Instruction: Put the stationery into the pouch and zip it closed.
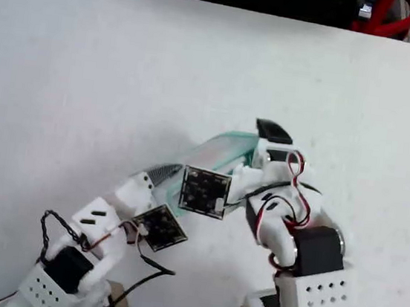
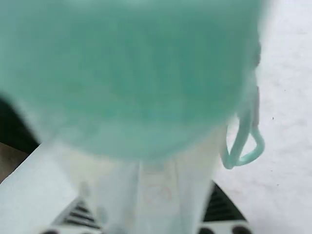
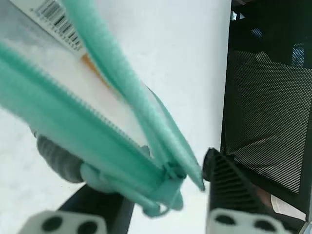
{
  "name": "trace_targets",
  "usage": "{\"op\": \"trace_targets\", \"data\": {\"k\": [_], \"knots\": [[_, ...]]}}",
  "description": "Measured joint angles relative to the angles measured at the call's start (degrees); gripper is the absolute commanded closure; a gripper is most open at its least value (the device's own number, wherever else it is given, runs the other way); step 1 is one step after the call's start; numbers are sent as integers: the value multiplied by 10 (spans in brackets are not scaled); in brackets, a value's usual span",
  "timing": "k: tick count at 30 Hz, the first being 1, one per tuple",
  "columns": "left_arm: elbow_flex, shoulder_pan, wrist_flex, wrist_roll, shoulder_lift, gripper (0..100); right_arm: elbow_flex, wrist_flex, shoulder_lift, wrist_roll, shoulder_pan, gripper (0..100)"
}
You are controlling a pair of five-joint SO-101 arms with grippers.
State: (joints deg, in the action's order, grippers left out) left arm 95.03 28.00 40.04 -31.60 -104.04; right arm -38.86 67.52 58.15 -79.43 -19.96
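Over the worktop (image 1: 88, 72) the pouch (image 1: 216, 151) hangs clamped in the left hand (image 1: 159, 174), and the right hand (image 3: 165, 190), parted around its gaping zipper (image 3: 97, 126), may miss the slider (image 3: 171, 173) and twist it loose.

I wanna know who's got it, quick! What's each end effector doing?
Left end effector: closed, holding the pouch.
Right end effector: at the pouch's zip end; cannot tell open or closed.
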Motion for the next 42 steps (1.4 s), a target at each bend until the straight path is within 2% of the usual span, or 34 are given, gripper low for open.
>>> {"op": "trace_targets", "data": {"k": [1, 9, 12, 14, 22, 28, 34, 40, 42], "knots": [[0, 0, 0, 0, 0, 940, 3, 7, 0, -11, 0, 988], [1, 2, -11, -1, 1, 916, 21, 33, 0, -28, 2, 978], [1, -4, -22, 11, 1, 823, 59, 62, -1, 5, -3, 978], [1, -23, -30, 40, 0, 801, 90, 91, -2, 32, -14, 978], [-40, -121, -14, 120, 0, 809, 157, 141, -5, 145, -66, 978], [-42, -129, -7, 134, 1, 812, 135, 141, -3, 232, -90, 978], [-43, -141, -7, 136, 0, 812, 133, 159, 27, 315, -182, 978], [-44, -146, 4, 139, 0, 816, 84, 133, 39, 326, -203, 978], [-44, -149, 17, 139, 1, 860, 59, 113, 39, 323, -203, 976]]}}
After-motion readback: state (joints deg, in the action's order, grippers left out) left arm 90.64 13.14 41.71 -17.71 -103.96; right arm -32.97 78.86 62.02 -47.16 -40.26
